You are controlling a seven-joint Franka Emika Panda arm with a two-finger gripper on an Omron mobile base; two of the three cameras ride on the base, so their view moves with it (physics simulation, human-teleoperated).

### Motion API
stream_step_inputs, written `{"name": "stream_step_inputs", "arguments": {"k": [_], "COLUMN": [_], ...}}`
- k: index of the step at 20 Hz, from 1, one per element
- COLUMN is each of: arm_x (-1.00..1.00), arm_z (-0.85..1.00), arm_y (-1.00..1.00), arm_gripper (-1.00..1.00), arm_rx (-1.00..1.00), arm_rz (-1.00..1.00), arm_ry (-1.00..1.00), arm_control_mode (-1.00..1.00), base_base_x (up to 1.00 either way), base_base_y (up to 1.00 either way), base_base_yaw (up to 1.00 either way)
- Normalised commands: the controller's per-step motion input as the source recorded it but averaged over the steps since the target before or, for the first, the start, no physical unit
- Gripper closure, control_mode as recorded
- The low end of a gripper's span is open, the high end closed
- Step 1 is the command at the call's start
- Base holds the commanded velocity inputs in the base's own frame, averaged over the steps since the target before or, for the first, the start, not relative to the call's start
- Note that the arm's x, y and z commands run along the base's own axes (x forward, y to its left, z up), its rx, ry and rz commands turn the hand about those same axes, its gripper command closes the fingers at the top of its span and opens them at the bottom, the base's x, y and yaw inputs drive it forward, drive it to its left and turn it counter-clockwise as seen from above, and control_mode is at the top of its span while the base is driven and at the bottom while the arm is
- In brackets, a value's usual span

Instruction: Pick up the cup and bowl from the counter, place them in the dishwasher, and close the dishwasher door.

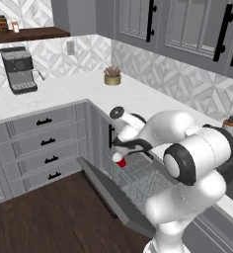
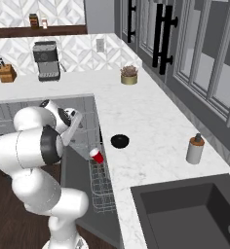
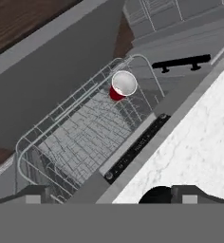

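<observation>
Cup [image 3: 122, 85] upright in rack [image 3: 61, 142]; bowl [image 2: 119, 141] on counter [image 2: 151, 126]; tool [image 3: 109, 194] released.

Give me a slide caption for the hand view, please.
Red cup stands in the pulled-out dishwasher rack; black bowl waits on the counter.

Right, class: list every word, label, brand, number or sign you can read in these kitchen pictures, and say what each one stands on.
None can be read.
Dishwasher control strip: faint pale marks, too small and blurred.
Two jars on the wooden shelf: labels too small.
Coffee machine: no legible brand.
Soap dispenser and red cup: plain, no print visible.
</observation>
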Motion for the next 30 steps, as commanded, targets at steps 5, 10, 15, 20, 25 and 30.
{"name": "stream_step_inputs", "arguments": {"k": [5, 10, 15, 20, 25, 30], "arm_x": [-0.24, -0.25, -0.02, 0.15, 0.42, 0.31], "arm_z": [0.38, 0.14, 0.0, -0.07, -0.18, -0.17], "arm_y": [-0.16, -0.28, -0.45, -0.76, -0.58, -0.68], "arm_gripper": [-1.0, -1.0, -1.0, -1.0, -1.0, -1.0], "arm_rx": [0.37, 0.42, 0.32, 0.16, 0.0, 0.0], "arm_rz": [-0.55, -0.56, -0.37, -0.12, -0.17, -0.16], "arm_ry": [-0.06, 0.0, 0.0, 0.02, 0.11, 0.06], "arm_control_mode": [-1.0, -1.0, -1.0, -1.0, -1.0, -1.0], "base_base_x": [0.0, 0.0, 0.0, 0.0, 0.0, 0.0], "base_base_y": [0.0, 0.0, 0.0, 0.0, 0.0, 0.0], "base_base_yaw": [0.0, 0.0, 0.0, 0.0, 0.0, 0.0]}}
